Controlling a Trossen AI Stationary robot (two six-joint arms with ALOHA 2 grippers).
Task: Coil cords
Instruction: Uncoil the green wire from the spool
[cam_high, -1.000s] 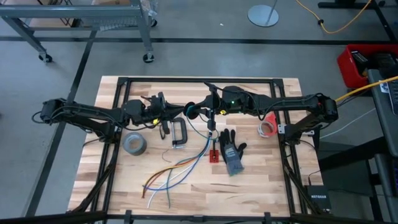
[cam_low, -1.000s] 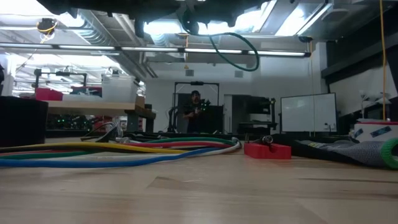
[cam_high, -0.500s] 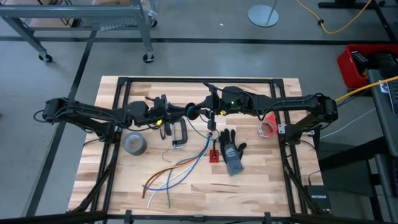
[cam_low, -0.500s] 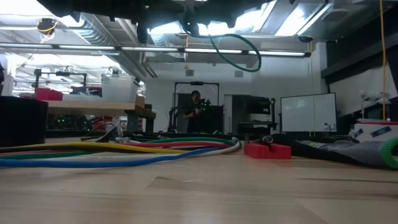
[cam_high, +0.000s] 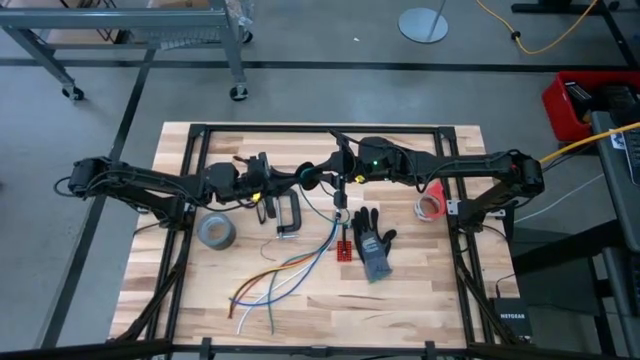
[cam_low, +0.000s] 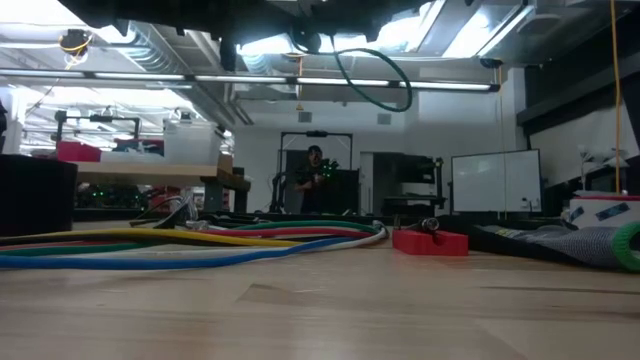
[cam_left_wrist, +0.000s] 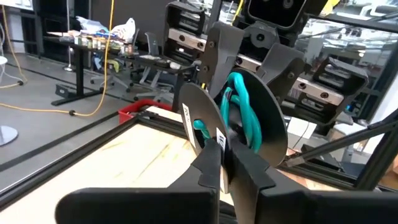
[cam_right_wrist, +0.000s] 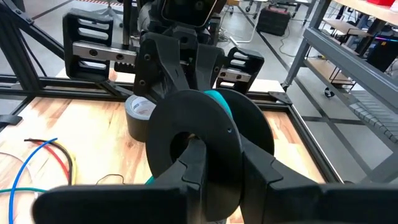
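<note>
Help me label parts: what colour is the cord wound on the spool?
Teal green cord, best seen in the left wrist view.

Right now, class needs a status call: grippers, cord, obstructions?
Left gripper and right gripper both shut on black reel, above table. Teal cord wound on it, loop hanging. Clamp lies below.

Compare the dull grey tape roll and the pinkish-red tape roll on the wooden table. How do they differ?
Colour: the grey tape roll is dull grey, while the pinkish-red tape roll is pale red. Size: the grey roll looks clearly wider than the pinkish-red one. Place: the grey roll lies on the left arm's side of the wooden table, and the pinkish-red roll lies near its right edge. Both are ring-shaped rolls resting on the table.
</note>
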